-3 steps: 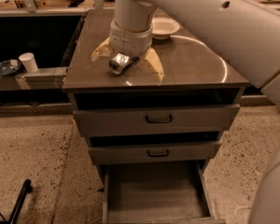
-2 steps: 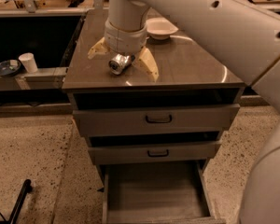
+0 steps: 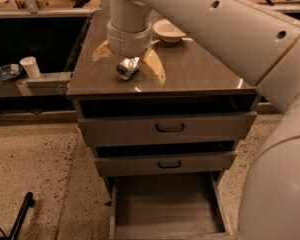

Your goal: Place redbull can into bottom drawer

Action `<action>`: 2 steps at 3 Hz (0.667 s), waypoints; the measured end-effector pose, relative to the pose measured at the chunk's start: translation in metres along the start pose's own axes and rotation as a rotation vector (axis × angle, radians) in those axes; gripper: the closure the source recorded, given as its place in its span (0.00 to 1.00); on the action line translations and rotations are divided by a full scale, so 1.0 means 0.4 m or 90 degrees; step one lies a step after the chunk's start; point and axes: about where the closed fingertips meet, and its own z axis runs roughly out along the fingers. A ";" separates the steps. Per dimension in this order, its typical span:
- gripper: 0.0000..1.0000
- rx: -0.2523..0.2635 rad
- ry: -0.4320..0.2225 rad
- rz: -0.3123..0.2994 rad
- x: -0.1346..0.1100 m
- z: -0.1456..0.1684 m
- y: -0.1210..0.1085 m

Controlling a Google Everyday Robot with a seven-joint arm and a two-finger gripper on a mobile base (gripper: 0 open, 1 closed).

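Your robot's white arm point(image 3: 225, 34) fills the upper right of the view and reaches down over the grey cabinet point(image 3: 205, 71), which stands on a speckled floor point(image 3: 35, 159). At the foot of that cabinet you have the bottom drawer point(image 3: 165, 204) pulled out towards the camera, its flat floor bare. Above it sit the middle drawer point(image 3: 135, 165) and the top drawer point(image 3: 120, 131), each with a black handle; both stand slightly forward of the cabinet frame, with a dark gap above each front. The gripper point(image 3: 130, 67) is over the left part of the cabinet top, near its front edge, hanging from the arm's round white wrist with its two tan fingers point(image 3: 154, 66) angled outwards and down. Between them you have the redbull can point(image 3: 126, 69): the gripper is wide open around it, and the can is tilted with one shiny round end turned towards the camera. So the can is up at the cabinet top, well apart from the open drawer below. Behind the gripper, towards the back of the cabinet top, a white bowl point(image 3: 167, 30) rests upright, apart from the can. Off to your left, on a low ledge beside the cabinet, a white paper cup point(image 3: 30, 66) stands upright next to a dark round dish point(image 3: 6, 73).
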 end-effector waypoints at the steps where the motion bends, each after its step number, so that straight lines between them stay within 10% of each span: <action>1: 0.00 -0.014 0.024 0.035 0.045 -0.007 -0.010; 2: 0.00 -0.023 0.050 0.062 0.093 -0.018 -0.025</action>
